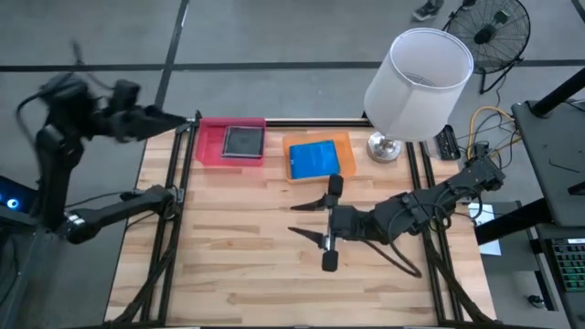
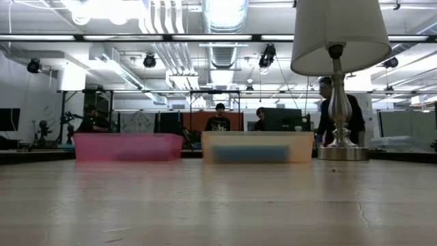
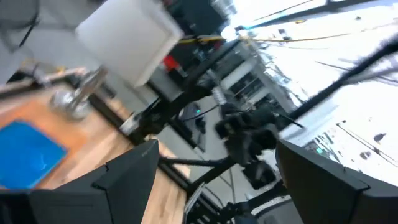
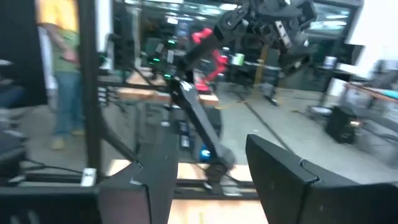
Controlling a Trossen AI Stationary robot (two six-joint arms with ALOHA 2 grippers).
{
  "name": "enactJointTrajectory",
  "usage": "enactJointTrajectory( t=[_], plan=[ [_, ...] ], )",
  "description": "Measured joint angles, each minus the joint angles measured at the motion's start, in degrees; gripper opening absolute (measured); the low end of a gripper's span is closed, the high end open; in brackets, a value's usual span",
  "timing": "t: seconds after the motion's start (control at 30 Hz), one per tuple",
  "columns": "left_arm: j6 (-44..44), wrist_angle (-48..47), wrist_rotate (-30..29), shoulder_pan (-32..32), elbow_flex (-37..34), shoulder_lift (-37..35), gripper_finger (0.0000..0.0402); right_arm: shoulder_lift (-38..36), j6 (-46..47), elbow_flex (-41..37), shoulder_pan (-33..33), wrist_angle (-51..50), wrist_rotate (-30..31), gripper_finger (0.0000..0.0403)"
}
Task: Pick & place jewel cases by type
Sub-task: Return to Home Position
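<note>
Bench (image 1: 256, 274): no jewel case shows loose on the wood, so you can read the sorting as done. The step in hand looks like sending both arms home.

Lamp (image 1: 416, 78): stands at the far right corner, just beside the orange tray. Watch its shade when the right arm moves.

Right gripper (image 1: 309, 219): reached in from the right edge to mid-bench, high over the wood, near side of the orange tray. Jaws part open, nothing between them; the right wrist view confirms that.

Left gripper (image 1: 181, 120): raised off the far left corner, beside the pink tray. The left wrist view shows its fingers apart and empty.

Pink tray (image 1: 208, 146): far edge, left of centre. A dark grey case (image 1: 243, 142) lies flat inside.

Orange tray (image 1: 345, 151): touching or just beside the pink one, on its right. A blue case (image 1: 313, 159) lies flat inside. You cannot tell how many cases sit under either top one.

Next move, as a judgement: the right arm needs to fold back toward the right edge.
</note>
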Motion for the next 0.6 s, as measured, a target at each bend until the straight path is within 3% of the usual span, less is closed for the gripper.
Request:
enactJointTrajectory(
  t=[0.27, 0.43, 0.6],
  plan=[
    [-2.65, 2.93, -3.35, 0.1, 3.63, -7.61, 0.0299, 0.11, 5.22, 3.92, 0.0, -0.44, -8.77, 0.0143],
    [-3.73, 2.87, -8.31, 2.78, 4.75, -10.55, 0.0245, 0.11, 7.24, 6.93, 0.13, -2.67, -14.47, 0.0085],
    [-5.31, 3.53, -5.46, 9.04, 7.26, -12.76, 0.0177, 0.11, 10.59, 7.99, 0.14, -3.73, -18.41, 0.0031]
  ],
)
